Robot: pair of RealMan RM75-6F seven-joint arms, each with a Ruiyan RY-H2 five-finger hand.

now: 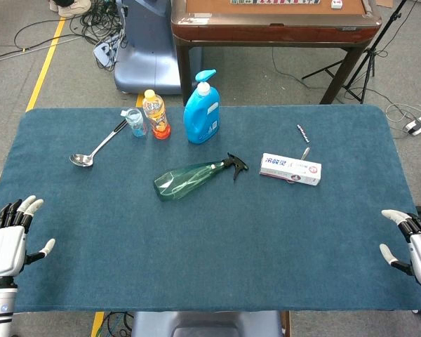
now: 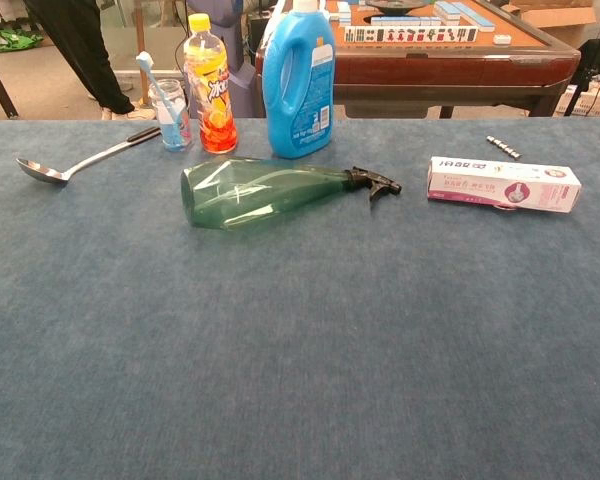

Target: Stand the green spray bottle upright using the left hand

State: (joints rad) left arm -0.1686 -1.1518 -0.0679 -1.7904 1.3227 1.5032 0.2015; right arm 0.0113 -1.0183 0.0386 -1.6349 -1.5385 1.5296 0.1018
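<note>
The green spray bottle (image 1: 191,178) (image 2: 260,190) lies on its side near the middle of the blue table (image 1: 196,253), its black trigger head pointing right and its base to the left. My left hand (image 1: 12,235) hovers at the table's front left corner, fingers spread, holding nothing, far from the bottle. At the front right edge my right hand (image 1: 410,242) is also spread and empty. Neither hand shows in the chest view.
Behind the bottle stand a blue detergent bottle (image 1: 201,109), an orange drink bottle (image 1: 155,114) and a small glass (image 1: 135,121). A metal ladle (image 1: 92,147) lies at the left. A toothpaste box (image 1: 290,168) and a small pen-like stick (image 1: 303,133) lie at the right.
</note>
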